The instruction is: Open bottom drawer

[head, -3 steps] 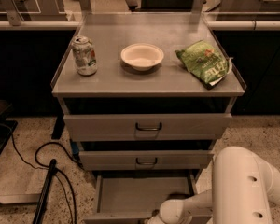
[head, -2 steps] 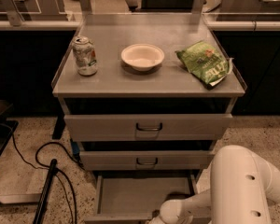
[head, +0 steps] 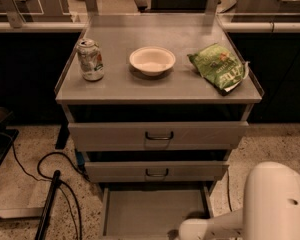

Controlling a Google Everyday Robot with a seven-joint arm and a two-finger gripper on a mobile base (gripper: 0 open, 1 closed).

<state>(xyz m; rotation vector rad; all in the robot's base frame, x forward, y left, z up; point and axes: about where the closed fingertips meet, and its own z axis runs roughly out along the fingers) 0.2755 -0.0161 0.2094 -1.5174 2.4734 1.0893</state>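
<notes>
Reaching across the front of the bottom drawer [head: 155, 211], the gripper [head: 184, 231] is carried on a white arm [head: 270, 204], probably placed there for the unseen handle; how its jaws stand cannot be told. The bottom drawer is seen pulled well out, tray exposed, so the task is judged nearly done. Above it, the middle drawer [head: 156, 171] and top drawer [head: 157, 134] are set further back. Higher still, a can [head: 90, 59], a bowl [head: 152, 60] and a green bag [head: 217, 66] are carried on the worktop [head: 190, 91].

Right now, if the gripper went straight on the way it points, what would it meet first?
Probably the left wall of the bottom drawer. The gripper's fingers are out of view below the picture's bottom edge, aimed roughly leftward. Depth is unclear, so it might pass above.
</notes>
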